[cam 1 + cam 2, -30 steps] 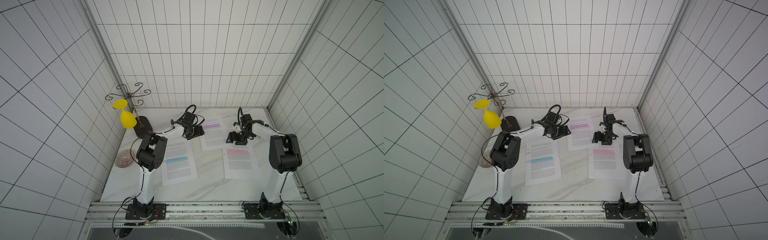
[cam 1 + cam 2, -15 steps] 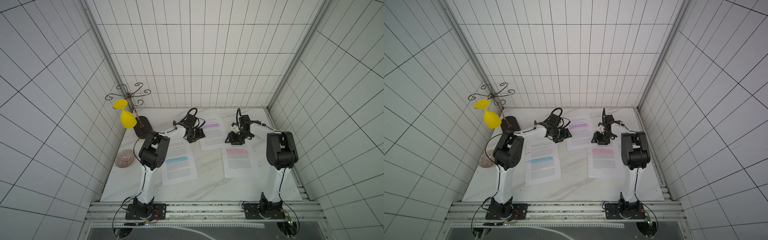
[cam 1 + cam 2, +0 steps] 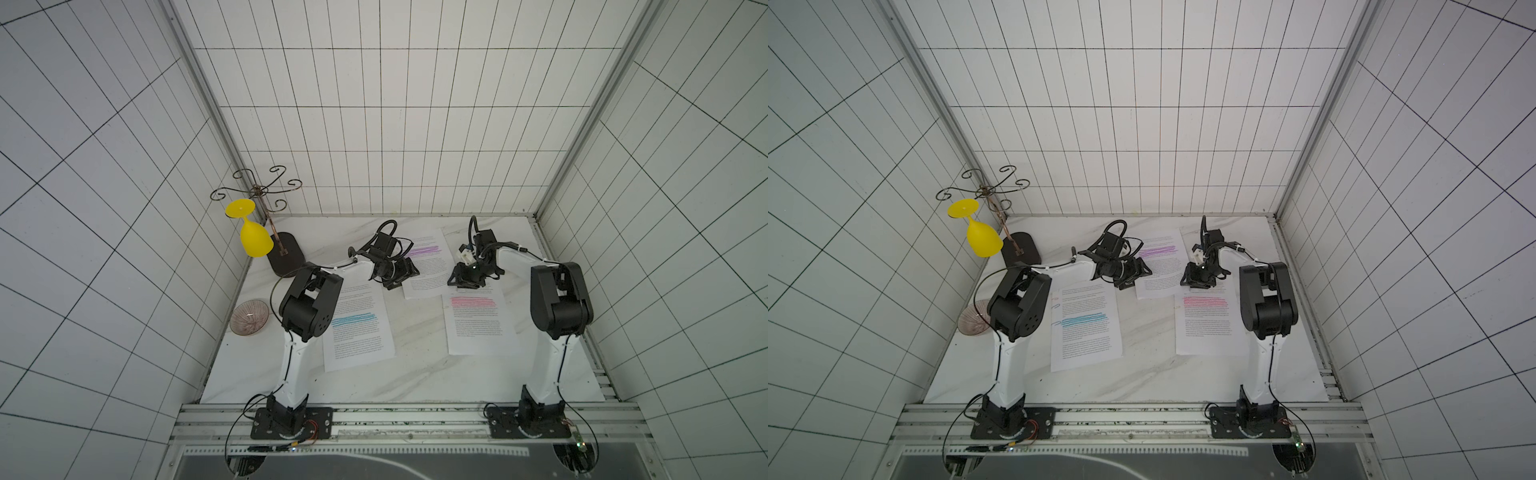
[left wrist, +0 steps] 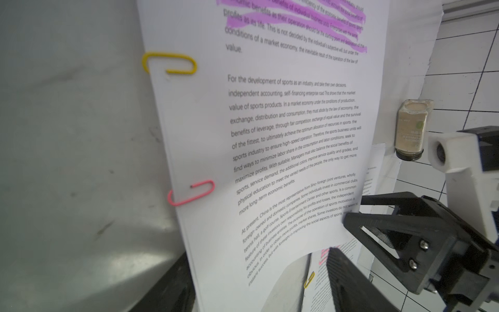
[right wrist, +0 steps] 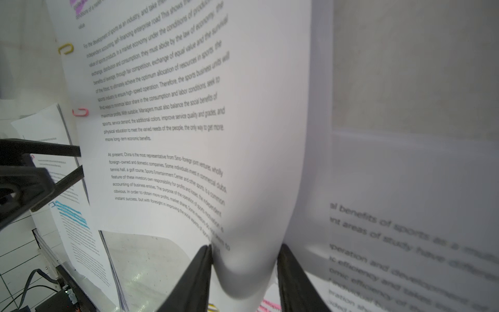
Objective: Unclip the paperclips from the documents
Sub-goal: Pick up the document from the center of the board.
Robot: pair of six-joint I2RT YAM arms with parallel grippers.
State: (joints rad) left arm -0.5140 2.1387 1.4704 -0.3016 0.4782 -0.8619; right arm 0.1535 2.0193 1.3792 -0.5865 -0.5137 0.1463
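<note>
1. Two clips, a yellow paperclip point(image 4: 168, 63) and a pink paperclip point(image 4: 191, 193), sit on the purple-band document point(image 3: 428, 270), both on its edge facing the left arm.
2. That document lies at the far middle of the bench point(image 3: 415, 374). Its near corner on the right arm's side is lifted clear and bowed.
3. The right pincer point(image 5: 244, 251) is partly closed, with the bowed sheet pinched between its jaws and touching both.
4. The left pincer point(image 5: 79, 161) stands well apart with nothing between its jaws, just beside the clipped edge near the pink paperclip.
5. The blue-band document point(image 3: 357, 332) lies flat before the left arm, with a blue paperclip point(image 5: 52, 204) on its edge. The pink-band document point(image 3: 476, 328) lies flat before the right arm, carrying a second yellow paperclip point(image 4: 309, 279).
6. At the left wall, a yellow goblet point(image 3: 253, 239) hangs upside-down from a wire rack point(image 3: 257, 193). A ribbed bowl point(image 3: 249, 316) rests nearby.
</note>
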